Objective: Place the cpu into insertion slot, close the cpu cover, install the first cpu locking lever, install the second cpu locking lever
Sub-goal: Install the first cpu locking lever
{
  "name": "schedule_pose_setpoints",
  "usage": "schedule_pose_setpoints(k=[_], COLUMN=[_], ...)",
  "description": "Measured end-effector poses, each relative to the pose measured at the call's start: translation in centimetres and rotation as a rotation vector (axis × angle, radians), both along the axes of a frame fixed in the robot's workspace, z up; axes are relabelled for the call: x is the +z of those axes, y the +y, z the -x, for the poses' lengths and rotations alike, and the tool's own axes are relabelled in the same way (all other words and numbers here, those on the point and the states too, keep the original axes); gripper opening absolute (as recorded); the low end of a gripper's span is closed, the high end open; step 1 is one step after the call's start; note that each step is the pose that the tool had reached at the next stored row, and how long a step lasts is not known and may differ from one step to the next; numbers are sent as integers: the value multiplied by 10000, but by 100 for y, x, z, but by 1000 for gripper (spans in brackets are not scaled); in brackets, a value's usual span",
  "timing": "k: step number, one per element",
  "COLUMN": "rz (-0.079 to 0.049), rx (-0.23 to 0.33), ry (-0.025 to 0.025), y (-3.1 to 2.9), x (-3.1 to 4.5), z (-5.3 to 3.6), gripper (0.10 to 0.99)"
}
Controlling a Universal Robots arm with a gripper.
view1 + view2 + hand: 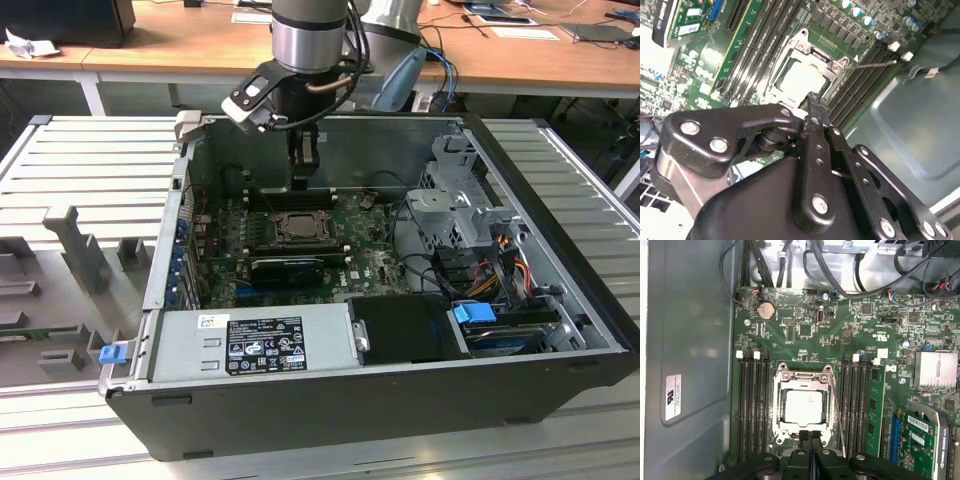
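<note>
At twelve o'clock of the square black insertion slot (279, 230), the closed, empty end effector (303, 183) hangs; silver-beige cpu (803, 406) seated, silvery cpu cover (778, 410) down, levers (836, 410) seemingly pending.

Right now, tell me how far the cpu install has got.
Done: the cpu sits in the insertion slot with the cpu cover down over it. In hand: the gripper, jaws shut, is at the slot's edge. Left: a thin lever wire beside the slot looks unlatched.
</note>
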State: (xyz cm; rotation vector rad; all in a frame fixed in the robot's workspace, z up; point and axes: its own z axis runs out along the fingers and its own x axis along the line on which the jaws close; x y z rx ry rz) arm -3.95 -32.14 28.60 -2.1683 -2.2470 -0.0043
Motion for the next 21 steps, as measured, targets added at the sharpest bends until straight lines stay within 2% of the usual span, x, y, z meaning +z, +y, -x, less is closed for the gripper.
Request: schedule_pose_setpoints(k=[2,8,21], rz=[2,2,2], rx=[140,1138,2270], ry=[1,1,0], y=[0,0,0], x=[1,1,1], z=[0,0,0], gripper=[106,106,106])
